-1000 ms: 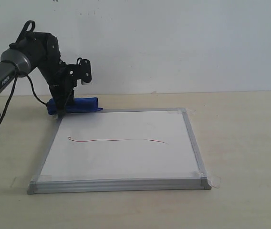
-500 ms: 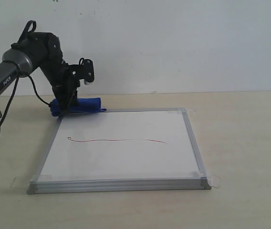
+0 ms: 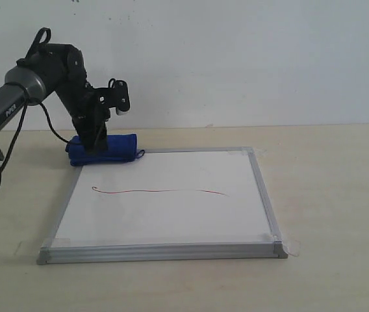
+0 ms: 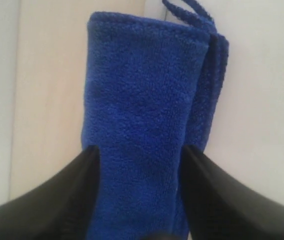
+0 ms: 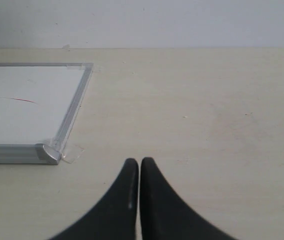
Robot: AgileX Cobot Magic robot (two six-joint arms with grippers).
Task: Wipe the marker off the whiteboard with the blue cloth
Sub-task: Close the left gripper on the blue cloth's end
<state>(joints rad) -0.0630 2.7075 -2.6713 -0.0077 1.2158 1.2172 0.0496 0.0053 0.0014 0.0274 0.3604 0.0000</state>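
Observation:
The blue cloth (image 3: 106, 149) (image 4: 142, 100) lies as a rolled bundle at the far left corner of the whiteboard (image 3: 171, 218), partly over its frame. My left gripper (image 3: 93, 143) (image 4: 138, 150) comes down on it from above, one black finger at each side, half open around the cloth. The marker (image 3: 158, 191) runs as a thin dark red wavy line across the board's middle, with a small hook at its left end. My right gripper (image 5: 140, 161) is shut and empty above bare table, near the board's corner cap (image 5: 49, 153). It does not show in the exterior view.
The board rests flat on a pale wooden table (image 3: 327, 195) that meets a white wall (image 3: 236, 58) behind. Clear tape (image 3: 293, 247) holds the board's corners. A black cable (image 3: 51, 133) hangs from the left arm beside the cloth.
The left gripper has shifted slightly right. The cloth now looks thicker and sits a little lower, over the board's far left corner.

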